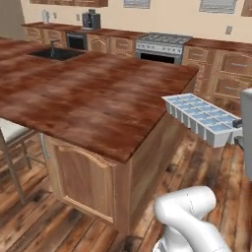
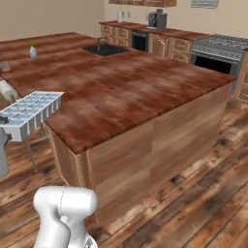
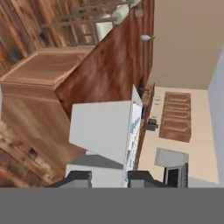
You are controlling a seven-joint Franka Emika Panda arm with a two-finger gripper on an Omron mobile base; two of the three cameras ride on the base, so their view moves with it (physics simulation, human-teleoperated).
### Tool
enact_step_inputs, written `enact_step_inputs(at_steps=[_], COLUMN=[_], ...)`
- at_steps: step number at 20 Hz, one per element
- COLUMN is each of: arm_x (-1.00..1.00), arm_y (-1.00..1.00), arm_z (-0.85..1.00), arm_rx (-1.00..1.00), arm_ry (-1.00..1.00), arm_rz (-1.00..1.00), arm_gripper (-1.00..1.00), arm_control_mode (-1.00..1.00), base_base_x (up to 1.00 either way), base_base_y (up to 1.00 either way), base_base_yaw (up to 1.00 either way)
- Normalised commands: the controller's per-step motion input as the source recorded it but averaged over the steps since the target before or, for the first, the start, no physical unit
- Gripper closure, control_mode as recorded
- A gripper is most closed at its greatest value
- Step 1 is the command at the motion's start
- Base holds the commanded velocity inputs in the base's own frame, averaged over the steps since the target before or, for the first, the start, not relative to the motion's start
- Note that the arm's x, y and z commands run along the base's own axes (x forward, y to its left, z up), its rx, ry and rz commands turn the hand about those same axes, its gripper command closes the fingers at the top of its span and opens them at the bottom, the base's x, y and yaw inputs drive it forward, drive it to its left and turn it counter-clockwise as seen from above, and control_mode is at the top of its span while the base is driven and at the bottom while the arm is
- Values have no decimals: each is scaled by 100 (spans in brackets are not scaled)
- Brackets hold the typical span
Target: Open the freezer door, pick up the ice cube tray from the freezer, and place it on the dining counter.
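Ice cube tray [image 1: 203,118] in jaws, beside dining counter [image 1: 88,93]

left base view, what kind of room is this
A home kitchen, rendered. A steel stove and a coffee machine stand along the wall counters, and a sink is set into the big reddish-brown dining counter, with wooden cabinets behind.

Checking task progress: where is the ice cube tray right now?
The ice cube tray is held in the gripper, in the air beside the corner of the dining counter, not yet over it.
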Motion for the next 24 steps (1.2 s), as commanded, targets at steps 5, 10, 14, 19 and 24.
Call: enact_step_inputs(at_steps=[5, 10, 14, 19, 24], arm_x=[0, 0, 0, 0, 0], arm_y=[0, 0, 0, 0, 0], arm_z=[0, 0, 0, 0, 0], arm_rx=[0, 0, 0, 0, 0], arm_ry=[0, 0, 0, 0, 0], arm_rz=[0, 0, 0, 0, 0], arm_gripper=[100, 100, 100, 100, 100], arm_control_mode=[100, 100, 100, 100, 100], base_base_x=[1, 12, 36, 59, 47], base_base_y=[100, 100, 100, 100, 100], base_base_yaw=[-54, -43, -35, -26, -25])
